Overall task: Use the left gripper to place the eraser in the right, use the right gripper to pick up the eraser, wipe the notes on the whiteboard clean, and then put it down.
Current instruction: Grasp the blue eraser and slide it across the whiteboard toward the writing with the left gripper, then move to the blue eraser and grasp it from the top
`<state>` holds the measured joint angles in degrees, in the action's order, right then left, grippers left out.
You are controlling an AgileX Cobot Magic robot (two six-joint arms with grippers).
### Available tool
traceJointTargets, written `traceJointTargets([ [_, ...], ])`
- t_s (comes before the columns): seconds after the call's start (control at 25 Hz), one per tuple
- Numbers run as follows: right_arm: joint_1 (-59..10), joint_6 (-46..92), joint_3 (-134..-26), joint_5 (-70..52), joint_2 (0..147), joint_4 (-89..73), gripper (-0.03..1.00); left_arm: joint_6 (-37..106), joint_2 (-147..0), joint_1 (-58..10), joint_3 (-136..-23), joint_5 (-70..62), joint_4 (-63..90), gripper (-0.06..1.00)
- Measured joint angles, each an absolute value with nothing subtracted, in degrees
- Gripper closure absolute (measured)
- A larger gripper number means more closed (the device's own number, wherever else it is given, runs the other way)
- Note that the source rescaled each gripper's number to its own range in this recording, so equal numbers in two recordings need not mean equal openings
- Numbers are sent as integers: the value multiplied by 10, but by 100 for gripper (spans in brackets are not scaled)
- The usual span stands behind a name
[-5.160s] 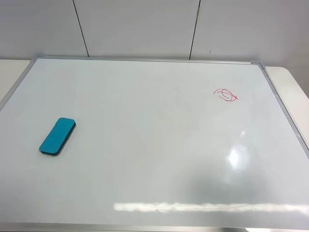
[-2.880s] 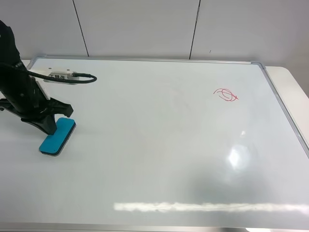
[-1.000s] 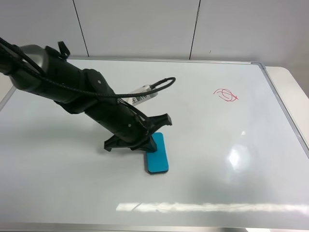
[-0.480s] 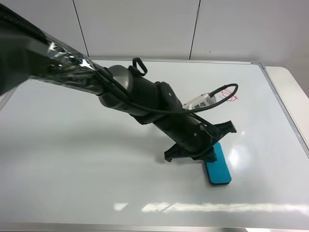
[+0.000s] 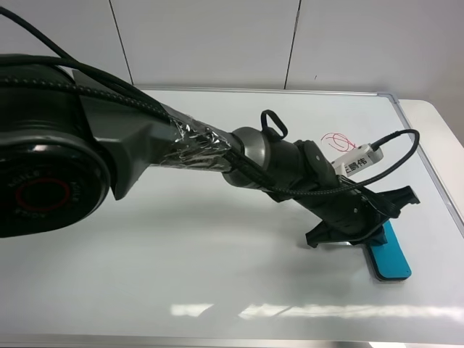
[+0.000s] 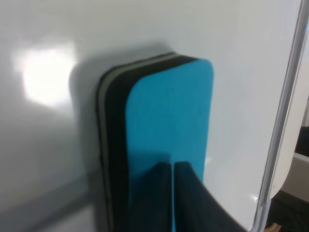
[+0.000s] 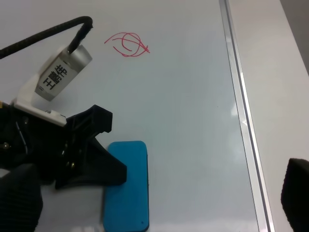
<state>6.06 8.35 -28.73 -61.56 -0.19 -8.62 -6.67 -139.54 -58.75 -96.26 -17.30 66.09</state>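
Needing a soft let-go, we saw the left gripper (image 5: 362, 230), jaws pressed together, on top of the eraser (image 5: 393, 259); the right gripper (image 7: 157, 198) hung wide open, empty.

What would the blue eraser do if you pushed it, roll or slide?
It probably won't roll: the eraser is a flat block lying on its wide face. It would likely slide easily, since the whiteboard looks smooth and glossy. It seems fairly stiff too: its edges look straight in the left wrist view.
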Motion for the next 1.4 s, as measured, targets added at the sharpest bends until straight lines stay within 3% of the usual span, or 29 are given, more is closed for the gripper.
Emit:
traceJointTargets([
  [0.32, 61, 84, -287, -616, -2, -86, -3, -37, -1373, -589, -962, -174, 594, 94],
  [0.6, 61, 84, -287, -616, -2, -86, -3, 35, -1264, -589, -957, -173, 418, 94],
  [0.76, 61, 84, -287, -616, -2, -86, -3, 63, -1160, -570, -894, -172, 307, 94],
  [1.04, 61, 84, -287, -616, -2, -86, -3, 45, -965, -470, -681, -169, 154, 94],
  [1.4, 61, 84, -287, -616, -2, -86, -3, -25, -698, -273, -465, -209, 54, 94],
])
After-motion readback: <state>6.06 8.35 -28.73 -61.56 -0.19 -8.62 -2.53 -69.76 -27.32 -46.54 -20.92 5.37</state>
